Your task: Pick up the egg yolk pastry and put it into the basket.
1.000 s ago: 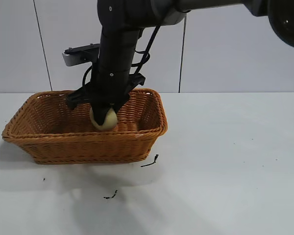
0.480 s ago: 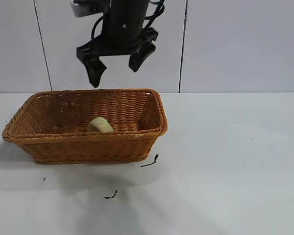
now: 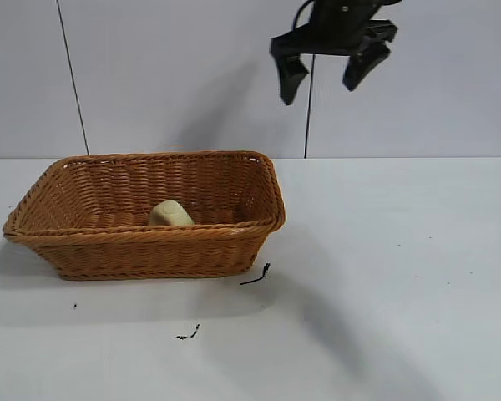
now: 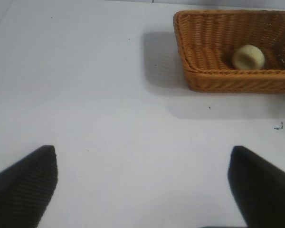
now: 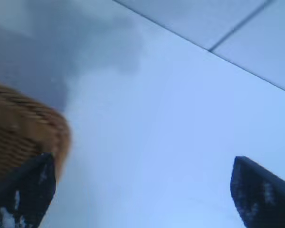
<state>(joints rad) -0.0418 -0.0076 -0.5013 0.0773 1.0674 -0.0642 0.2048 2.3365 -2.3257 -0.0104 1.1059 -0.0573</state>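
The pale yellow egg yolk pastry (image 3: 170, 214) lies inside the orange-brown wicker basket (image 3: 150, 237) at the table's left, near its front wall. My right gripper (image 3: 326, 71) hangs open and empty high above the table, up and to the right of the basket. Its wrist view shows the open gripper (image 5: 142, 190) with a corner of the basket (image 5: 19, 133) beside one finger. My left gripper (image 4: 142, 190) is open and empty over bare table, out of the exterior view; its wrist view shows the basket (image 4: 228, 80) with the pastry (image 4: 248, 57) far off.
Two small dark scraps lie on the white table in front of the basket, one by its front right corner (image 3: 256, 276) and one nearer the front (image 3: 189, 334). A grey panelled wall stands behind the table.
My right gripper let go of the pastry in the basket, rose, and moved up and to the right. The pastry has stayed lying in the basket.
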